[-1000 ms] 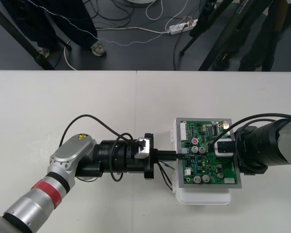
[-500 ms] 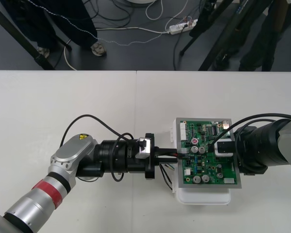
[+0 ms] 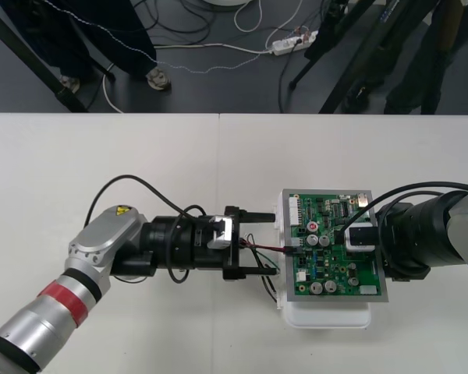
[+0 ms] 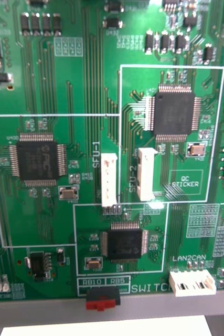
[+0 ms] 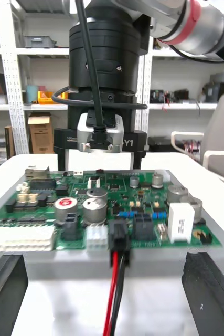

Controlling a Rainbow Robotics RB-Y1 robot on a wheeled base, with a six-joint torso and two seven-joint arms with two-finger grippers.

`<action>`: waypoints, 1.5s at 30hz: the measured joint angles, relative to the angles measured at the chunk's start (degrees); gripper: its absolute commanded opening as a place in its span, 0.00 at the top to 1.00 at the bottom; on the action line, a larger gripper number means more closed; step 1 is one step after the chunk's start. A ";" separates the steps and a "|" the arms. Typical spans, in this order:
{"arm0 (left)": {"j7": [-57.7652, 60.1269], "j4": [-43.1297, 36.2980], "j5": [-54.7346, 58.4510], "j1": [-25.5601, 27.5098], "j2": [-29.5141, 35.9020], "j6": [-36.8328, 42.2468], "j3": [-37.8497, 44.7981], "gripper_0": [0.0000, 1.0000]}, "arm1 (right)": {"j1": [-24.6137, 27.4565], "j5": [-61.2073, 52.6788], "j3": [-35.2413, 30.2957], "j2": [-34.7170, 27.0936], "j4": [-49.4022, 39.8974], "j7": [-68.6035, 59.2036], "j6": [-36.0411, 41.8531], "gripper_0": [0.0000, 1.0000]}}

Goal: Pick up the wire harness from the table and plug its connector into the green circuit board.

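Note:
The green circuit board (image 3: 331, 257) sits on its white base (image 3: 327, 318) at the table's right. The harness's black plug (image 5: 118, 236) stands in a connector on the board's left edge, and its red and black wires (image 5: 114, 294) run back between my left fingers. My left gripper (image 3: 264, 241) is open just left of the board, its fingers (image 5: 4, 286) wide on either side of the wires (image 3: 261, 247) without touching them. My right gripper (image 5: 98, 157) is down at the board's right edge, open and holding nothing. The right wrist view looks straight down on the board (image 4: 91, 131).
The board's tall capacitors (image 5: 93, 207) and white connectors (image 5: 20, 244) stand close around the plug. Loose black harness wires (image 3: 269, 287) trail on the table under my left gripper. Bare table (image 3: 101, 164) stretches to the left and far side.
My left gripper has opened and let go of the harness, then drawn back a little to the left. The plug stays in the board. The right arm has not moved.

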 measured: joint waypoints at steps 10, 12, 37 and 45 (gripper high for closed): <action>0.00 -6.57 0.02 -0.02 8.04 0.02 -0.01 0.11 | 0.00 -5.94 -3.84 -3.07 0.00 0.46 0.00 0.00; 0.01 -8.32 0.02 -0.02 9.93 0.03 0.00 0.11 | 0.00 -7.87 -4.99 -4.54 -0.01 0.47 0.00 0.00; 28.83 -38.46 1.40 -0.05 33.67 5.31 7.47 0.12 | -1.23 -52.00 -21.72 -12.40 -0.04 2.67 0.01 0.00; 29.84 -46.30 4.65 -0.06 41.55 9.55 8.26 0.12 | -2.87 -63.53 -24.19 -12.38 -0.04 2.64 0.01 0.00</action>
